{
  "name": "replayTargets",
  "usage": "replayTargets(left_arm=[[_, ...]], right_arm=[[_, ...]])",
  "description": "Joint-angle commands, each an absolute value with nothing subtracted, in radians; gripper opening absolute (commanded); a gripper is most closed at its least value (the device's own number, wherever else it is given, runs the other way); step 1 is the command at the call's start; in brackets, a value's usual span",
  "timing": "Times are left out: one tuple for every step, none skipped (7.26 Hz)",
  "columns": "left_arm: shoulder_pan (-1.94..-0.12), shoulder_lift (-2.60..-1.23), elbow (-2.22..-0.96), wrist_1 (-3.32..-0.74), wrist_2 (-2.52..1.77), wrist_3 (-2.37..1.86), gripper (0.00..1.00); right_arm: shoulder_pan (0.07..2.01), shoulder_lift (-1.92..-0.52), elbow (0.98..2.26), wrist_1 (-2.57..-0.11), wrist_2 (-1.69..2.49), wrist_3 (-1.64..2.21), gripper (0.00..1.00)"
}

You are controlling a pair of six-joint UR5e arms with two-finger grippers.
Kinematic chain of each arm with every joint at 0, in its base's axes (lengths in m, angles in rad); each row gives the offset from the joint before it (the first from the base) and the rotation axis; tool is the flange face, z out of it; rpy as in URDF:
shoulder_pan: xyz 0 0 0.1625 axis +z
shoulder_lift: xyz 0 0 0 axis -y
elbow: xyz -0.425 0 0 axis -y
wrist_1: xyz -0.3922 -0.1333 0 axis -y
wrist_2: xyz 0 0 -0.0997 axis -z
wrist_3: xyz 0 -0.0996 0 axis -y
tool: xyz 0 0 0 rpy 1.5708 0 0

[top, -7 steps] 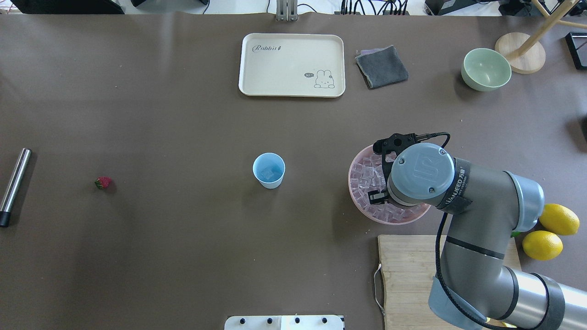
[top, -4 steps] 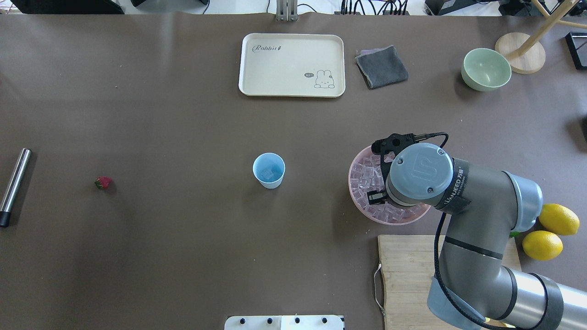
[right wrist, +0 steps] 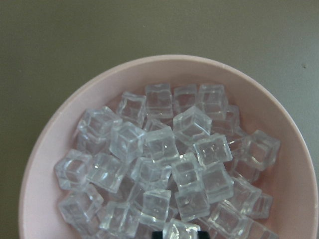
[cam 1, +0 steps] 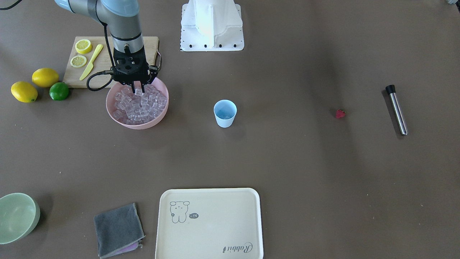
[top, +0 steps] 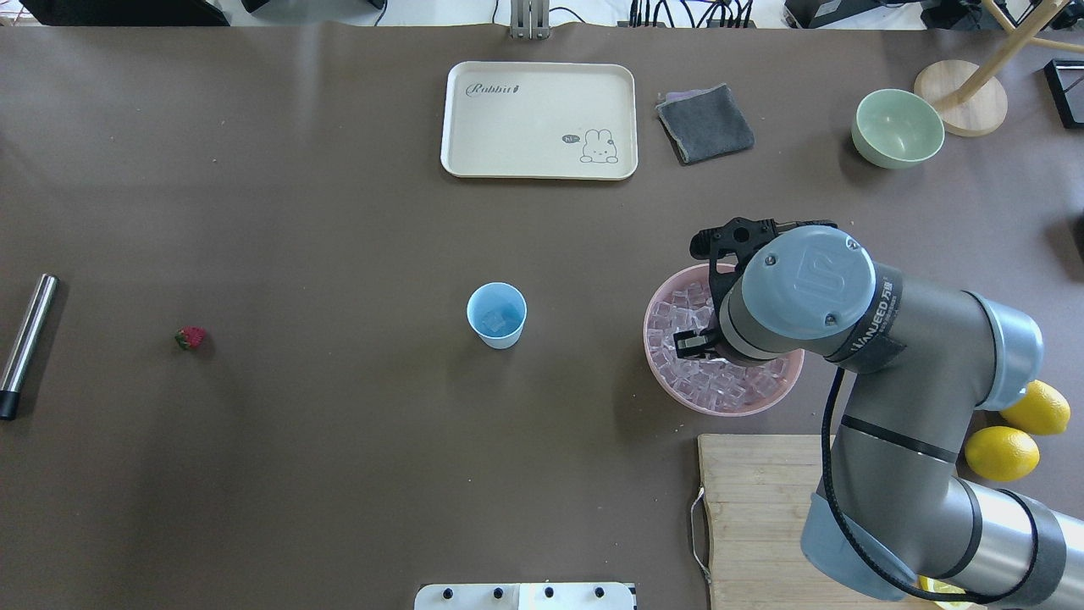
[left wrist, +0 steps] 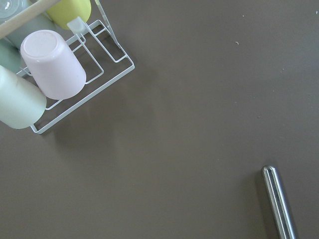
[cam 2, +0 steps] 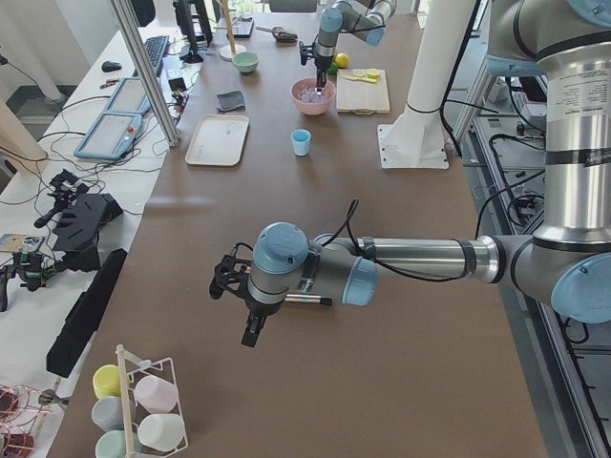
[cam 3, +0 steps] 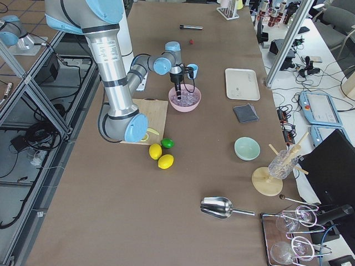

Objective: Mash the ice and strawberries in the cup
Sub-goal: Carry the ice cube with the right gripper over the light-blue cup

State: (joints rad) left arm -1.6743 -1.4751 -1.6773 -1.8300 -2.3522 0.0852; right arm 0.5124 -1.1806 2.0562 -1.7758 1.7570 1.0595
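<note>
Ice pick-up from pink bowl; cup waits mid-desk.

Ice (right wrist: pixel 164 149) sits heaped in pink bowl (right wrist: pixel 45 149) on robot's R side. A cube or so is already in cup (top: pixel 500 337), which stands alone mid-desk (top: pixel 339 466), prob. so both arms can reach it. Strawberry (top: pixel 190 338) lies well apart on L side, near steel rod (top: pixel 28 335), likely L arm's job. R fingers (cam 1: pixel 135 85) point straight down just over the heap, apparently closed on one cube; a vertical approach suits a pile. Front view shows them; overhead hides them under the wrist but looks into the cup. R wrist cam shows a cube pinched at frame bottom. L fingers (cam 2: pixel 252 329) appear in side view only, so open/closed can't tell.
</note>
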Motion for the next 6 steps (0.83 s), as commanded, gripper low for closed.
replayTargets(left_arm=[[-1.674, -1.474, -1.675, -1.830, -2.352, 0.084, 0.99], [-1.674, -1.476, -1.674, -1.830, -2.352, 0.086, 0.99], [-1.674, -1.476, -1.675, -1.830, -2.352, 0.084, 0.99], [-1.674, -1.474, -1.675, -1.830, -2.353, 0.084, 0.99], [-1.675, -1.471, -1.680, -1.830, -2.353, 0.084, 0.99], [-1.674, -1.474, -1.672, -1.830, -2.352, 0.084, 0.99]], right_arm=[[0.534, -1.006, 1.979, -1.773, 1.787, 1.098, 0.25], [0.531, -0.926, 1.904, -1.767, 1.786, 1.155, 0.25], [0.526, -0.860, 1.851, -1.767, 1.783, 1.195, 0.25], [0.519, -0.821, 1.842, -1.747, 1.781, 1.244, 0.25], [0.502, -0.755, 1.779, -1.679, 1.776, 1.337, 0.25], [0.479, -0.700, 1.700, -1.668, 1.761, 1.356, 0.25]])
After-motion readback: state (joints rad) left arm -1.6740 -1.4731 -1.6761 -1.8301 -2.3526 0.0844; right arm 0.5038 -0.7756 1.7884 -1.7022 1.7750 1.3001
